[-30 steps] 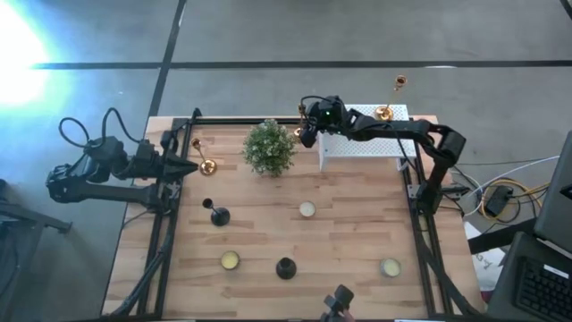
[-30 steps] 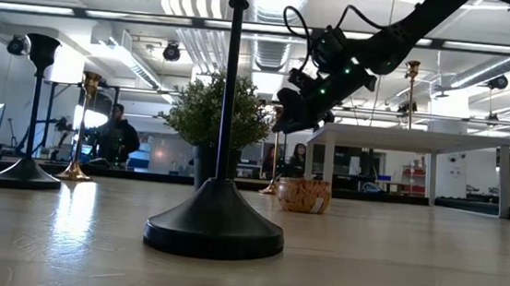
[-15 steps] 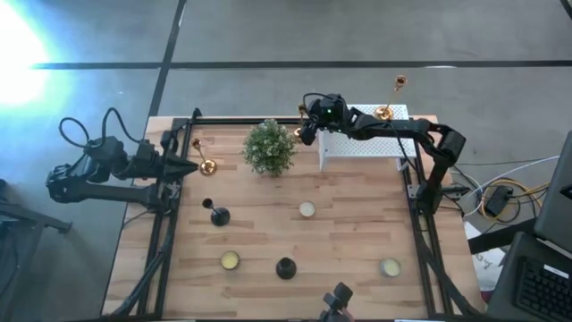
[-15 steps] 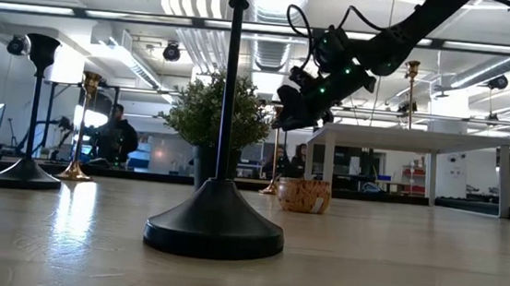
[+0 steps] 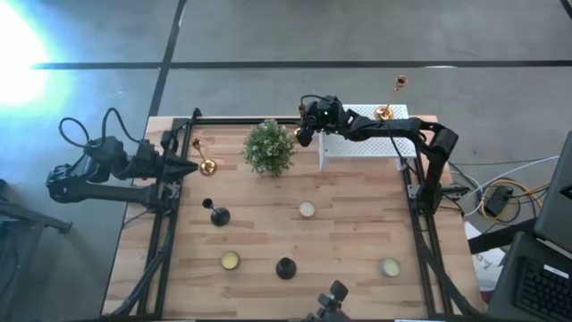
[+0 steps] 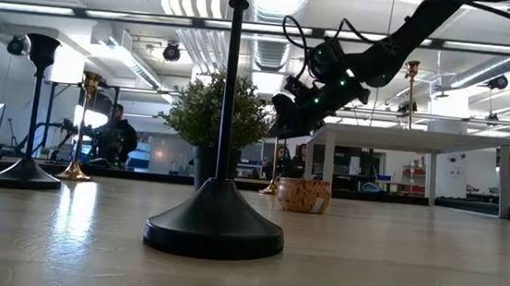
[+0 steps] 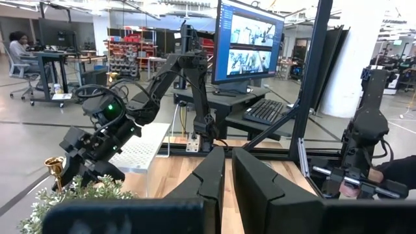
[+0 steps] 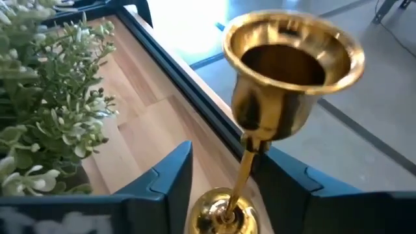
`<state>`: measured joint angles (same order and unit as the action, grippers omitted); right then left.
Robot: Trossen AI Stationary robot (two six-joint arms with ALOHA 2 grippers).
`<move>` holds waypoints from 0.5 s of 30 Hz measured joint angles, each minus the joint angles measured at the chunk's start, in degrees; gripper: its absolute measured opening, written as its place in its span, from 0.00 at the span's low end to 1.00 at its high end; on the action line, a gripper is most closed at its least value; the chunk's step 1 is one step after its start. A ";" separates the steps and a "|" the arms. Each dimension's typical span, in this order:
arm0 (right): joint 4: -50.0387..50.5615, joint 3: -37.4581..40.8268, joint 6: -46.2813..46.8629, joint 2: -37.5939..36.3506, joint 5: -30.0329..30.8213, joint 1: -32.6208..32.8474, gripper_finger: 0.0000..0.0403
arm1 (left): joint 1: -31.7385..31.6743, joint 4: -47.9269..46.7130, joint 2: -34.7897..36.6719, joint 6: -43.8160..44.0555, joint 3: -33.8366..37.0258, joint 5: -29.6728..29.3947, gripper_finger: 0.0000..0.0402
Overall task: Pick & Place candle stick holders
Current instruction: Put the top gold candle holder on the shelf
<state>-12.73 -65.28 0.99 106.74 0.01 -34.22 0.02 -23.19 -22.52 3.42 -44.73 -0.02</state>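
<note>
The room has a grey concrete floor point(image 5: 268, 36), ceiling strip lights point(image 6: 136, 17), a desk point(image 7: 247, 127) with a monitor point(image 7: 249, 42) and keyboard point(image 7: 270, 112), and a seated person point(image 6: 117, 137) beyond.

Overhead camera is looking straight down on the light wooden slatted counter point(image 5: 340, 241); low camera is facing level across it; both are sharing the bushy green potted plant point(image 5: 269, 148).

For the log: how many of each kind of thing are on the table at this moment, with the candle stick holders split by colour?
Gold candle stick holders: 3
Black candle stick holders: 2
Small round cups: 3
Potted plant: 1
White perforated stand: 1
Total: 10
</note>
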 joint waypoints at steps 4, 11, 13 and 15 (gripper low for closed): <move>0.16 0.00 0.33 -0.16 -0.02 -0.13 0.22 | 0.01 -0.01 0.00 0.00 0.00 0.01 0.09; 0.45 0.00 0.37 -0.46 -0.04 -0.08 0.04 | -0.01 -0.01 0.00 0.00 0.00 -0.01 0.09; 0.46 0.01 0.39 -0.56 -0.09 -0.07 0.03 | 0.01 0.01 0.00 0.01 0.00 0.00 0.09; 0.55 0.02 0.36 -1.01 -0.09 -0.06 0.03 | 0.01 -0.01 0.00 0.02 0.00 0.01 0.09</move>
<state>-12.19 -65.25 1.34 105.72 -0.08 -34.28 0.03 -23.20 -22.52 3.44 -44.73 -0.01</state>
